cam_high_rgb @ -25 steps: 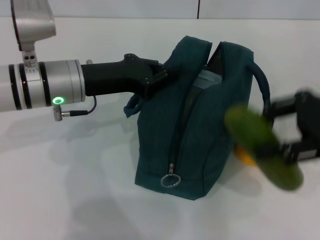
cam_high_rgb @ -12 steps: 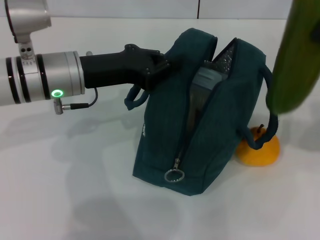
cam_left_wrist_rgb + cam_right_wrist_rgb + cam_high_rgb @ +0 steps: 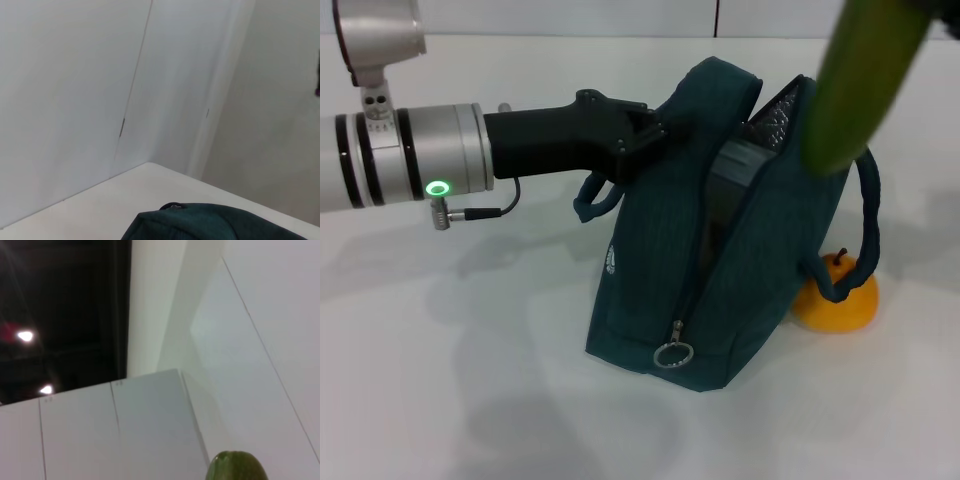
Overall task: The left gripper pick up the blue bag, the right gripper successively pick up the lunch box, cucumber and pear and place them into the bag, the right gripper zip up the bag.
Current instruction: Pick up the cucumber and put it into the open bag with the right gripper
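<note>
The blue bag (image 3: pixel 660 270) stands on the white table with its zip open and silver lining showing. My left gripper (image 3: pixel 645 135) is shut on its upper left edge by the handle; that edge also shows in the left wrist view as a blue bag (image 3: pixel 200 222) top. Inside the opening sits the lunch box (image 3: pixel 738 162), only its lid end visible. The cucumber (image 3: pixel 855 85) hangs steeply over the bag's right rim, its lower tip just above the opening. My right gripper (image 3: pixel 943 20) holds its top at the frame edge, mostly cut off. The pear (image 3: pixel 838 298) rests behind the bag's right side.
The bag's right handle (image 3: pixel 855 250) loops down in front of the pear. The zipper's ring pull (image 3: pixel 672 355) hangs at the bag's near end. The cucumber tip (image 3: pixel 235 466) shows in the right wrist view against walls and ceiling.
The cucumber was lifted from the table at the right, swung upright, and moved left over the bag's opening. The bag tilted slightly, and the cucumber no longer hides the pear. The left arm barely moved.
</note>
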Controlling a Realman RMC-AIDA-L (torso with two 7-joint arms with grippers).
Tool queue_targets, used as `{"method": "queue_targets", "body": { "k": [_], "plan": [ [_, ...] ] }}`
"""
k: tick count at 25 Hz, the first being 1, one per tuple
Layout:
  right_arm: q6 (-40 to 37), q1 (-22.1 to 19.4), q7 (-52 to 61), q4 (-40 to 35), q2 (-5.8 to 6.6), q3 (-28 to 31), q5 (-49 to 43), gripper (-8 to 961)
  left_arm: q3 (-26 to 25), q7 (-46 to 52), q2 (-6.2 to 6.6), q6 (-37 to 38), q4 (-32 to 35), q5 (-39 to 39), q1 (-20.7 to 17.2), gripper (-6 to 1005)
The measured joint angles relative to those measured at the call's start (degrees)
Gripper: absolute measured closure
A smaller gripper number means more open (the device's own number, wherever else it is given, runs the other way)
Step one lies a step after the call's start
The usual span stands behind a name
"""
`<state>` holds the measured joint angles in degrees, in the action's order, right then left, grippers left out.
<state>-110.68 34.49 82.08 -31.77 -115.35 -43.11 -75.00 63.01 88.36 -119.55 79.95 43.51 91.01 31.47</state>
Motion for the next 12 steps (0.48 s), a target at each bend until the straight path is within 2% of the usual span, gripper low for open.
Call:
{"method": "queue_targets", "body": {
  "k": [6,9,12],
  "plan": [
    [5.5,3.3,-4.0,6.0,0.0,-4.4,-0.2,334,0.1,-0.2,-0.04,0.0,-0.2,0.4,0.0,953],
    [7.1,3.9,-5.2,6.5,-0.25,-7.5,-0.1,332,0.1,-0.3,-0.06,0.0,-0.2,0.5,0.0,953],
    [7.3,4.3,-5.5,6.6,-0.51,-8.1,0.1,331,0.5,-0.3,-0.04,0.0,-0.1,0.5,0.0,953]
  ]
}}
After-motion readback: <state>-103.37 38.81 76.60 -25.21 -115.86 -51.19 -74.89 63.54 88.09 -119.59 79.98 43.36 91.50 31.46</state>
